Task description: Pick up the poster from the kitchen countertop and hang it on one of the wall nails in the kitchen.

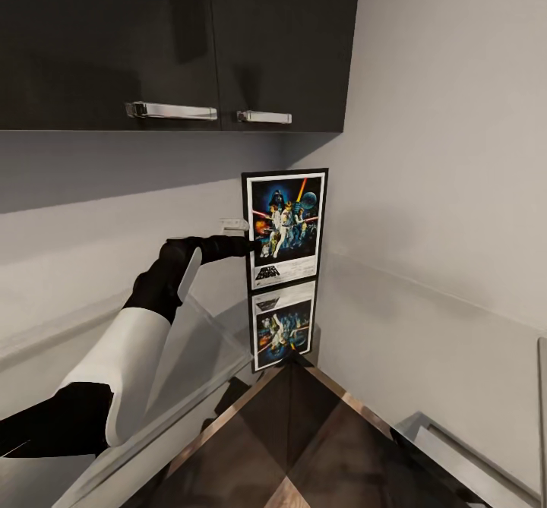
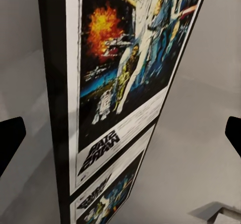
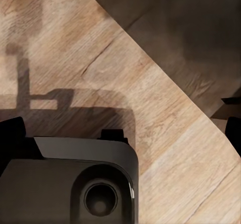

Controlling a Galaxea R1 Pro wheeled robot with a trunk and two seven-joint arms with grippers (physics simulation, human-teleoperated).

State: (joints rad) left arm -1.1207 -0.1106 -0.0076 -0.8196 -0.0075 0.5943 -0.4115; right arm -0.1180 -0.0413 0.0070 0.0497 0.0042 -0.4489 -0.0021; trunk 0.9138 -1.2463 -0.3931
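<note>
The poster (image 1: 285, 227) stands upright in the corner on the pale grey kitchen countertop (image 1: 425, 356), which mirrors it below. My left arm stretches out to the poster's left edge, with the left gripper (image 1: 252, 248) at its lower half. In the left wrist view the poster (image 2: 130, 68) is very close, and the left gripper (image 2: 120, 138) is open with its dark fingertips (image 2: 11, 141) far apart on either side of it. The right gripper (image 3: 120, 133) hangs open over the wooden floor (image 3: 150, 73). I cannot make out a wall nail.
Dark upper cabinets (image 1: 175, 37) with steel handles (image 1: 173, 111) hang above the arm. A small pale part of my left gripper shows left of the poster. The wooden floor (image 1: 304, 447) lies below the counter's steel edge. A dark part of my base (image 3: 70, 184) is under the right gripper.
</note>
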